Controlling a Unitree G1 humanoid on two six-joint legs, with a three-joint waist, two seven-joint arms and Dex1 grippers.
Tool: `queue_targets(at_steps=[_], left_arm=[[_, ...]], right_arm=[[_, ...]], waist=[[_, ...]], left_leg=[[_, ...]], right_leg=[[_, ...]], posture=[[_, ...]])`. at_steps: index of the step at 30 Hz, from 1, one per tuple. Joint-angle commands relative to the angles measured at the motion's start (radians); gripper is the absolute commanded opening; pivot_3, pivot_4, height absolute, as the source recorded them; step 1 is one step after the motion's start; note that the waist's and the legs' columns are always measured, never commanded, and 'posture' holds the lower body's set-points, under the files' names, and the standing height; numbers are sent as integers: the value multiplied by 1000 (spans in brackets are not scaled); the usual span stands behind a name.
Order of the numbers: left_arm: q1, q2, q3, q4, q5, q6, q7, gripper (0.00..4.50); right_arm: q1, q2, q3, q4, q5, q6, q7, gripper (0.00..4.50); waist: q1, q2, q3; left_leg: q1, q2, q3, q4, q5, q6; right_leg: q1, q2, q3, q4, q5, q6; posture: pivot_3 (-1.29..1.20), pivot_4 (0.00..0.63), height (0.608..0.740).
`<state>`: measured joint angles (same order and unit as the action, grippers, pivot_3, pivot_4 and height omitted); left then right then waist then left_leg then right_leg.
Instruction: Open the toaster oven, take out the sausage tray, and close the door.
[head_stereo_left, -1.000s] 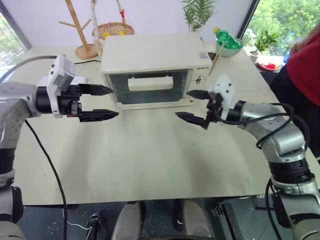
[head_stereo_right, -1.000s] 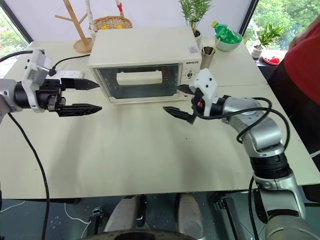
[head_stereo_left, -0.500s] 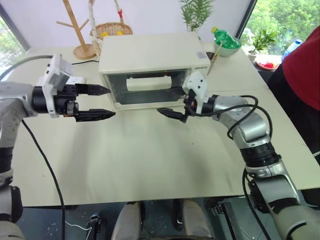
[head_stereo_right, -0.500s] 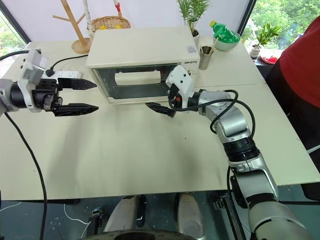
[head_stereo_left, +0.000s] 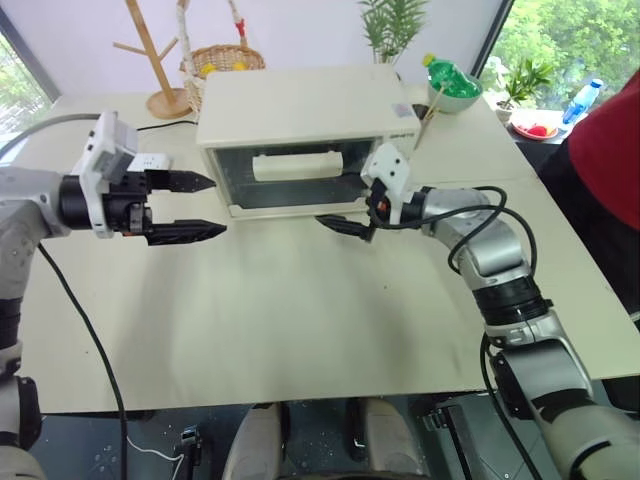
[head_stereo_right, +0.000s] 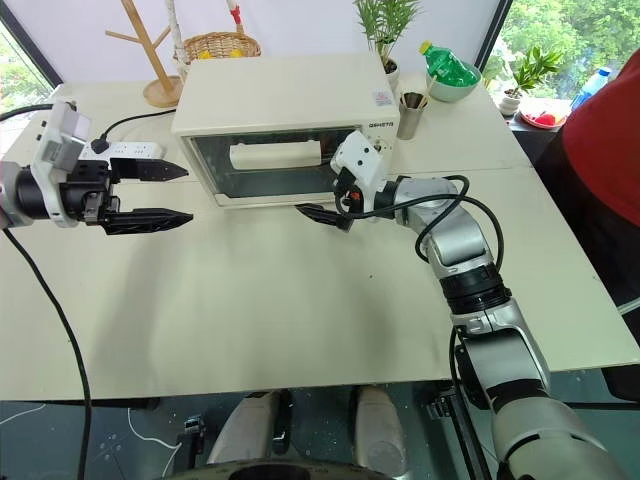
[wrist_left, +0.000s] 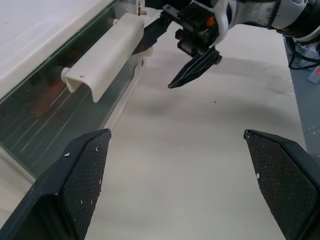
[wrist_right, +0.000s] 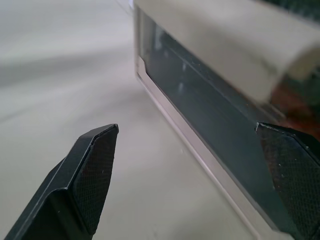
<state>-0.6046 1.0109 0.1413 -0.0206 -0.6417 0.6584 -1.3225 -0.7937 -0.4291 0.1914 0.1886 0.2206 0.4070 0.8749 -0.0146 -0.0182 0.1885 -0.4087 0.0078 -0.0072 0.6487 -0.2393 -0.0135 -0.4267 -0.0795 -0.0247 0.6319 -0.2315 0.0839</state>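
Observation:
The cream-white toaster oven (head_stereo_left: 300, 115) stands at the back middle of the table. Its glass door (head_stereo_left: 290, 185) is shut, with the white bar handle (head_stereo_left: 293, 166) across the upper glass. Behind the glass the sausage tray shows only as ribbed lines and a reddish patch (wrist_left: 37, 107). My right gripper (head_stereo_left: 335, 203) is open just in front of the door's right end, one finger by the glass and the other lower, over the table. It holds nothing. My left gripper (head_stereo_left: 218, 205) hovers open and empty off the oven's left front corner, pointing toward the door.
A wooden stand (head_stereo_left: 160, 60) and a wicker basket (head_stereo_left: 225, 58) sit behind the oven on the left. A power strip (head_stereo_left: 150, 160) lies beside my left gripper. A green bottle in a bowl (head_stereo_left: 450, 80) and a cup (head_stereo_left: 428, 110) are at the back right. A person's red sleeve (head_stereo_left: 610, 140) is at the right edge.
My right gripper has swung in from the right and forward to the oven door's right end, still open. The left gripper has stayed where it was.

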Motion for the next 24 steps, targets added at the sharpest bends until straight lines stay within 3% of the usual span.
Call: queue_targets(at_steps=[1, 14, 24], left_arm=[[-31, 6, 24, -10, -2, -18, 1, 4470], [-84, -27, -7, 39, 27, -40, 4, 4470], [-220, -97, -51, 119, 42, -21, 6, 4470]], right_arm=[[-59, 13, -41, -34, 25, -11, 7, 4500], [1, 23, -35, -289, 124, 105, 56, 4500], [141, 40, -25, -459, 139, 182, -10, 4500]], waist=[[0, 0, 0], [-3, 0, 0], [-5, 0, 1]], left_leg=[[0, 0, 0, 0, 0, 0], [0, 0, 0, -1, 0, 0], [0, 1, 0, -1, 0, 1]], right_leg=[[0, 0, 0, 0, 0, 0], [-1, 1, 0, 1, 0, 0], [-2, 2, 0, 1, 0, 0]], posture=[[0, 150, 740], [0, 150, 740], [0, 150, 740]])
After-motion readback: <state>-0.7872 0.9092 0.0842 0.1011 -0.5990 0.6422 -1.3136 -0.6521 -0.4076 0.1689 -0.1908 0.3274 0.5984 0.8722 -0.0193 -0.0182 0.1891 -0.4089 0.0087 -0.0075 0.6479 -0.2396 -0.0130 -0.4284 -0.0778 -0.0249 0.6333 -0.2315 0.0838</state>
